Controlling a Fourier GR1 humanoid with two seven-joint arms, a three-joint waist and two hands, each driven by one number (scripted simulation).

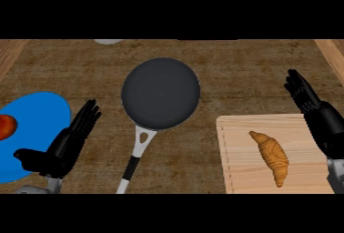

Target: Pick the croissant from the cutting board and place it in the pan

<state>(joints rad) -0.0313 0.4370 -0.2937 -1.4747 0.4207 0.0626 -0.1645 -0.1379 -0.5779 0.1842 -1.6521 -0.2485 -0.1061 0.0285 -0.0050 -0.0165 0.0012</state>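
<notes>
A golden-brown croissant (271, 157) lies on the light wooden cutting board (240, 175) at the lower right. The dark round pan (160, 92) sits in the middle of the counter, its white and black handle (134, 159) pointing toward me. My right hand (310, 107) is at the right edge, above the board's far right corner, fingers straight and apart from the croissant. My left hand (67, 143) stays open at the lower left, fingers up, left of the pan's handle.
A blue plate (33, 120) at the left edge holds a red fruit (5, 127). A pale round object (107, 41) peeks in at the counter's far edge. Wooden trim runs along both sides.
</notes>
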